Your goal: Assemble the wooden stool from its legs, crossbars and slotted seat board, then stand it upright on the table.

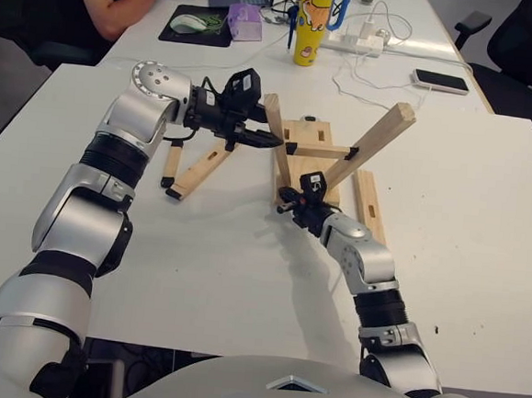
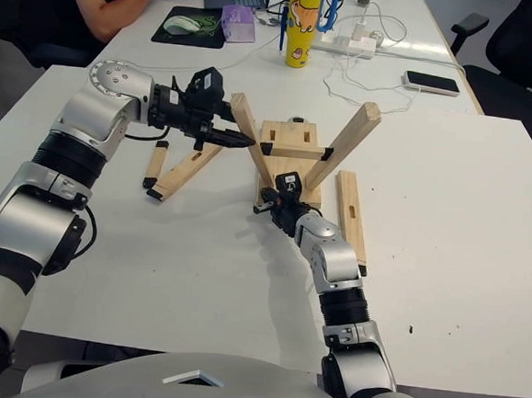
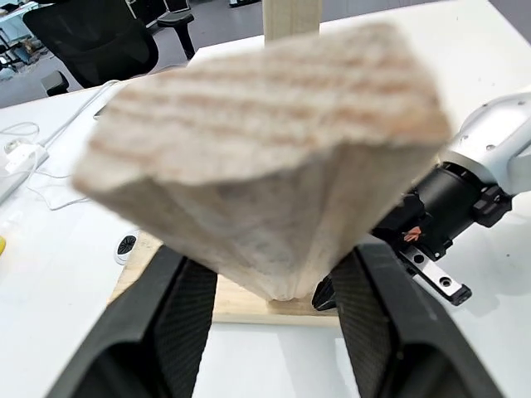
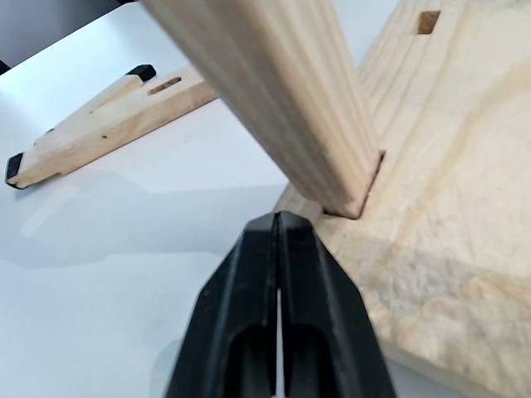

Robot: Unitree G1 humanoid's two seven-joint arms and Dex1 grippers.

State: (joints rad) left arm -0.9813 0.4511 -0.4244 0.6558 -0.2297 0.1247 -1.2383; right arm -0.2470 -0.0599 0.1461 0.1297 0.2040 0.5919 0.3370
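Note:
The slotted seat board (image 1: 310, 129) lies flat on the white table. Two legs stand in it and lean outward: the left leg (image 1: 276, 124) and the right leg (image 1: 378, 139), joined by a crossbar (image 1: 321, 151). My left gripper (image 1: 269, 140) is shut on the left leg, whose wood sits between its fingers (image 3: 178, 315). My right gripper (image 4: 278, 240) is shut on nothing, at the board's near corner (image 4: 415, 249) beside the left leg's base (image 4: 344, 195).
A loose slotted leg (image 1: 202, 168) and a short bar (image 1: 171, 164) lie left of the board. Another loose leg (image 1: 370, 205) lies to its right. A yellow mug (image 1: 314, 23), cables and a phone (image 1: 439, 81) are at the back.

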